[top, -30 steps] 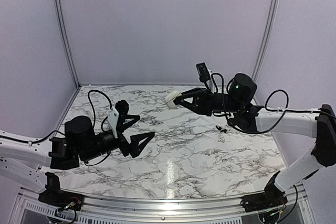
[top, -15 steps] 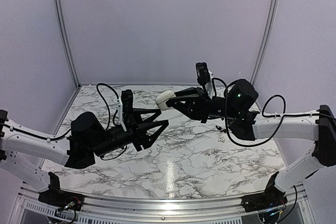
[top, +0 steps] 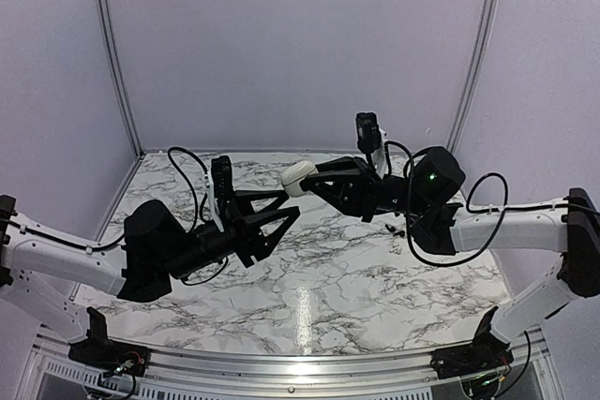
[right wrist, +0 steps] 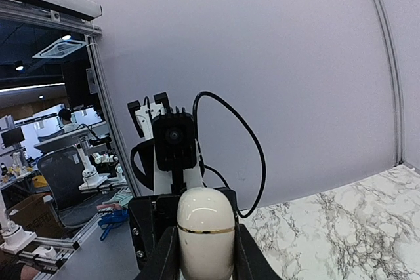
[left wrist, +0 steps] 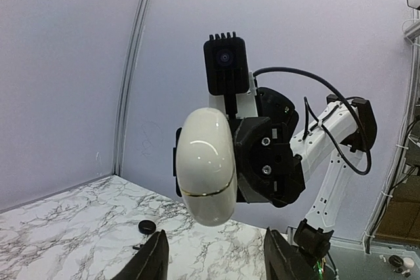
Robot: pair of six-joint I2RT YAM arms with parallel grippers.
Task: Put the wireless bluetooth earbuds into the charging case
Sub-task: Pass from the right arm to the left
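Charging case [top: 296, 176] hanging closed in mid-air above the marbled counter [top: 328, 278], right arm's fingers [top: 330, 171] clamping its sides, left arm's fingers [left wrist: 149, 261] reaching in parted just short of it, gripping nothing, earbuds [top: 395, 229] lying on the counter beneath the right arm.

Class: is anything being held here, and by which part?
The right gripper holds the cream-white rounded plastic charging case by one end, jaws on its two sides.
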